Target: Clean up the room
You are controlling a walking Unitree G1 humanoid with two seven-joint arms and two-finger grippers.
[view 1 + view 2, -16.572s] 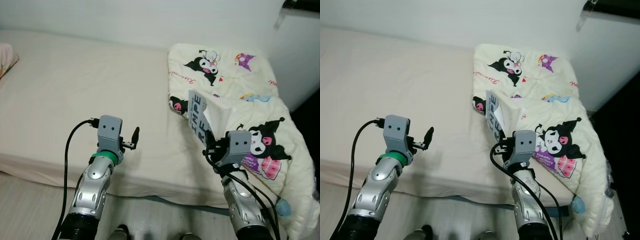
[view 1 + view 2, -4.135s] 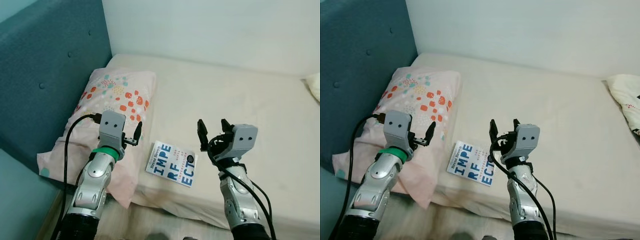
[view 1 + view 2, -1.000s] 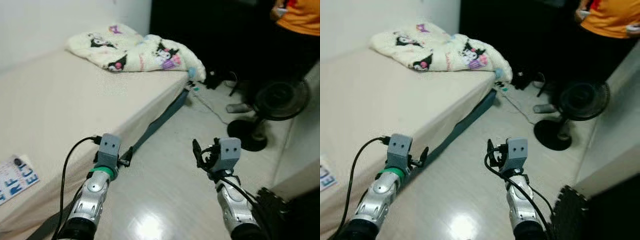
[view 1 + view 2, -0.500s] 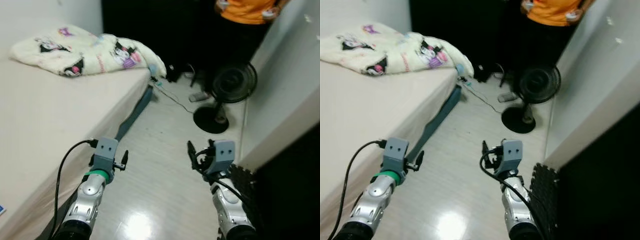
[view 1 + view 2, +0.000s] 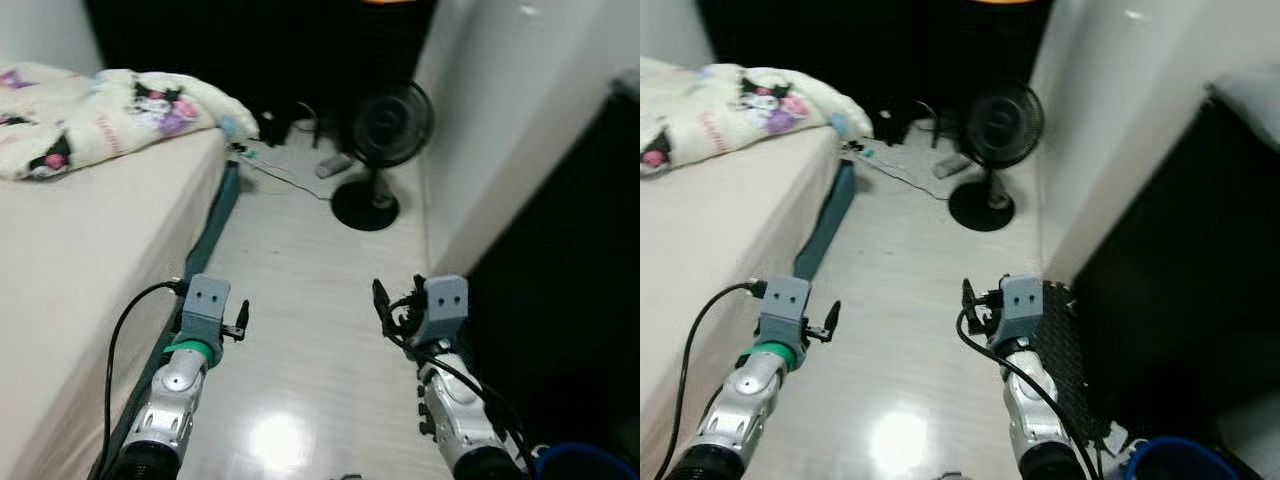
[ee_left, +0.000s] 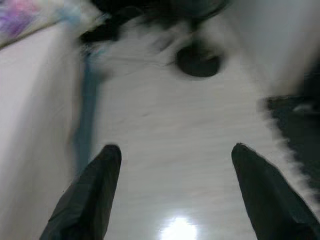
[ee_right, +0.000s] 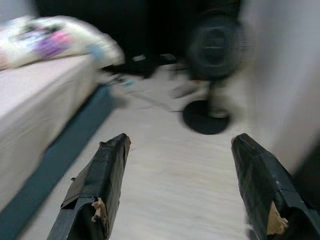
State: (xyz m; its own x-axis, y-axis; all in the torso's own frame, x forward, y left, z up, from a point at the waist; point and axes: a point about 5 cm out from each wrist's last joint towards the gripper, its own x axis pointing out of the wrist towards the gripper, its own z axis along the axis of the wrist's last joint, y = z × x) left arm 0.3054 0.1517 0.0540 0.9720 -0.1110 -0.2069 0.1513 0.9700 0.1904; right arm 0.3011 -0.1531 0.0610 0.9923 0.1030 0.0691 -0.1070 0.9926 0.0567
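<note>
Both silver arms are raised in front of the robot over a pale, glossy plank floor [image 5: 300, 300] that runs between a bed and a white wall. The left hand [image 5: 241, 320] hangs above the floor just beside the bed's edge, its two long black fingers [image 6: 95, 192] spread wide apart in the left wrist view with nothing between them. The right hand [image 5: 381, 305] is held above the floor near the corner of the white wall [image 5: 500, 120], and its black fingers [image 7: 102, 187] are likewise wide open and empty in the right wrist view. On the robot's left stands the bed with a plain cream sheet [image 5: 70, 250] and a blue-grey base strip [image 5: 215, 215] along its lower edge. A crumpled cream blanket printed with black-and-pink cartoon figures [image 5: 110, 115] lies at the far end of the bed, reaching its corner. Ahead on the floor stands a black pedestal fan with a round base [image 5: 385, 125], with a thin cable [image 5: 285, 180] trailing across the floor from the bed corner toward it. A round blue rim [image 5: 1175, 460] shows at the lower right, beside a dark textured mat [image 5: 1070, 360].
</note>
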